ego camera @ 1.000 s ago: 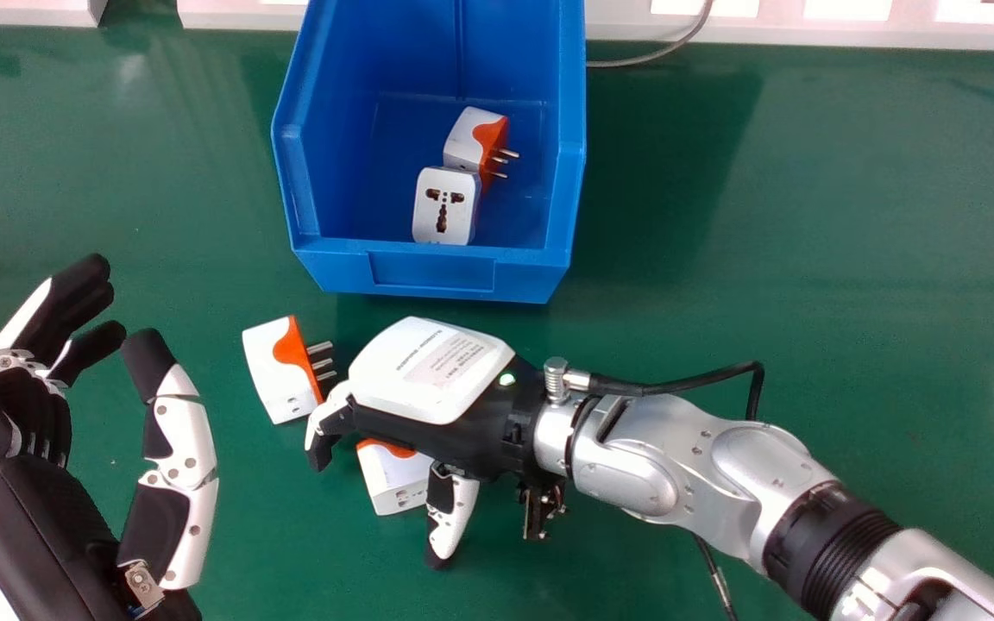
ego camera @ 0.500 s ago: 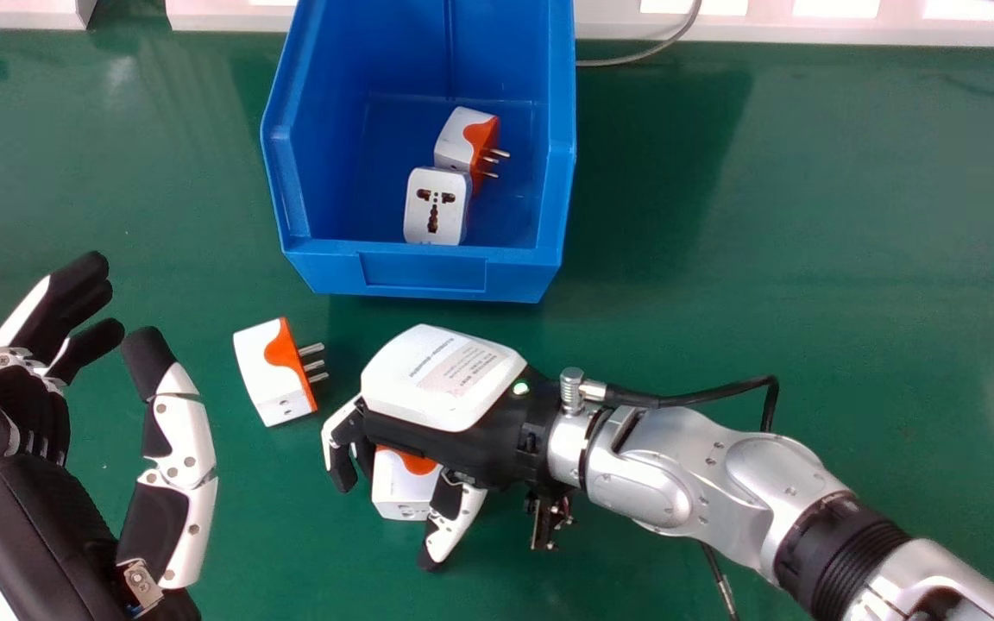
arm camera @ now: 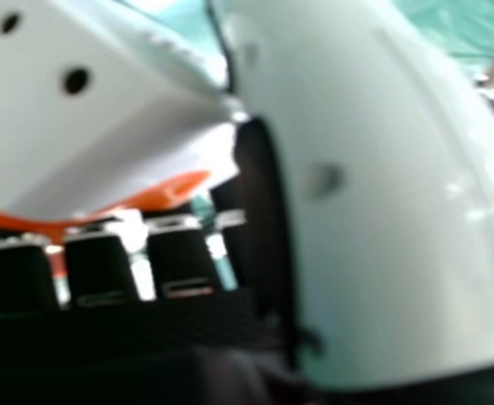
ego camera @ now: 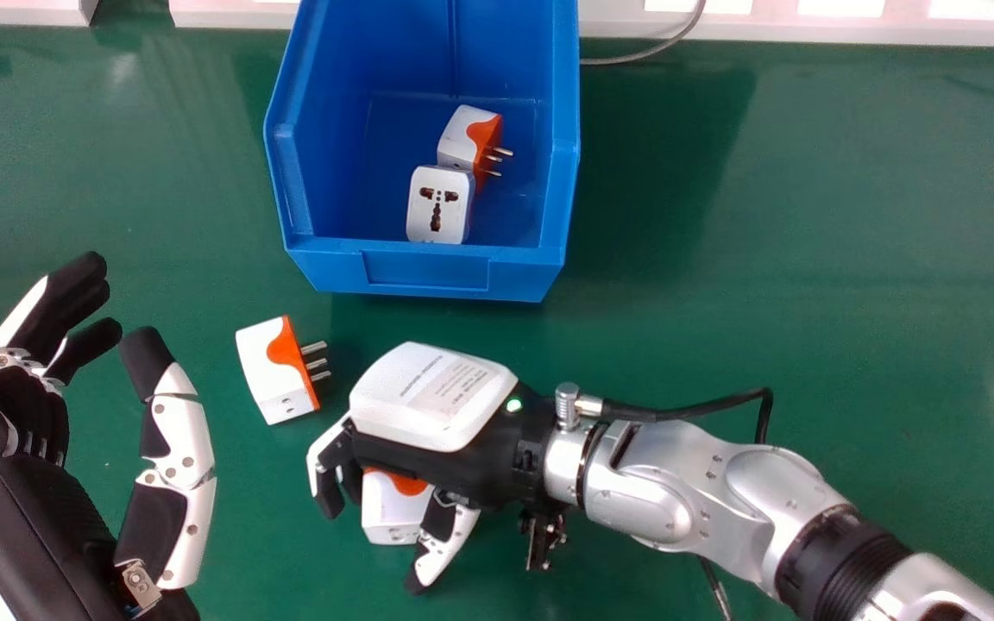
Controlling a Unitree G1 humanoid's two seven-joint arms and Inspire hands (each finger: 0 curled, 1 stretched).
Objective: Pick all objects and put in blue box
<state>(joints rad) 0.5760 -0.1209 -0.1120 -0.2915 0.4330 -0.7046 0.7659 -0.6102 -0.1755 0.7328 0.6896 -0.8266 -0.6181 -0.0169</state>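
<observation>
My right hand is over the table below the blue box, back up, its fingers and thumb curled round a white and orange plug adapter. In the right hand view, the adapter lies close against my right hand, between thumb and fingers. A second adapter lies on its side on the table, left of that hand, prongs facing right. Two more adapters, one socket-face up and one on its side, sit inside the box. My left hand stays open at the left edge.
The green table extends to the right of the box. A pale ledge runs along the far edge, with a grey cable beside the box. A black cable loops off my right wrist.
My right hand first shifted right, then back left and nearer the robot, its fingers curling in more. The adapter at it has turned slightly and moved nearer the robot. The left hand has kept still.
</observation>
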